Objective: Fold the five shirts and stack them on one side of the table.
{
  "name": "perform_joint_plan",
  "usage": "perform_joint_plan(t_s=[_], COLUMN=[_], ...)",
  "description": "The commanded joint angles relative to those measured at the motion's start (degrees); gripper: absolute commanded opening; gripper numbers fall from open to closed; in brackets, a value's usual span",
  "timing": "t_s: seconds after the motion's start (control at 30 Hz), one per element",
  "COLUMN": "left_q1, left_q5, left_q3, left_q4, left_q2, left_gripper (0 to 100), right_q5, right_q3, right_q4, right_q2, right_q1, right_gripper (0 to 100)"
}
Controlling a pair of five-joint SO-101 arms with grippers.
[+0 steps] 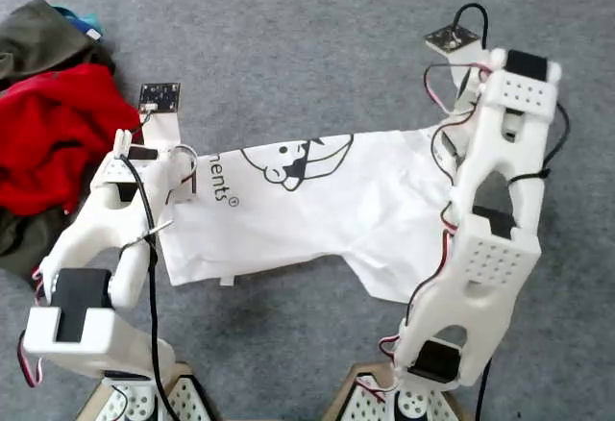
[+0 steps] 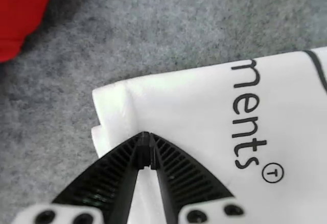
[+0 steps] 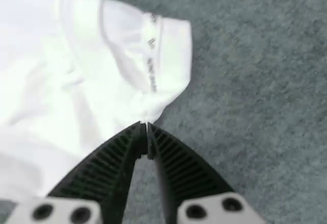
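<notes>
A white shirt [image 1: 317,210] with black print lies spread across the middle of the grey table [image 1: 288,46]. My left gripper [image 2: 147,141] is shut on the shirt's left edge, where the white fabric [image 2: 204,111] is doubled over near the printed letters. In the high view that gripper [image 1: 181,173] sits at the shirt's left end. My right gripper [image 3: 144,130] is shut on a corner of the white fabric [image 3: 61,55] by a hemmed edge. From above, the right arm [image 1: 495,219] covers the shirt's right end.
A pile of unfolded shirts sits at the table's left edge: a red one [image 1: 58,137], a dark olive one [image 1: 38,37] and a bit of blue [image 1: 82,22]. Red cloth [image 2: 23,9] shows near my left gripper. Bare grey table lies at the back.
</notes>
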Motion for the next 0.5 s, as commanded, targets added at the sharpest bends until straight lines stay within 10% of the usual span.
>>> perform_joint_plan(t_s=[0.0, 0.47], left_q1=[0.2, 0.0], left_q5=[0.3, 0.2], left_q3=[-2.4, 0.7], left_q4=[0.7, 8.9], left_q2=[-7.1, -23.7], left_gripper=[3, 3], right_q5=[4.7, 29.8], right_q3=[-3.5, 54.4], right_q4=[4.7, -8.0], right_q2=[-11.2, -53.3], right_q1=[1.8, 2.7], right_gripper=[1.5, 1.7])
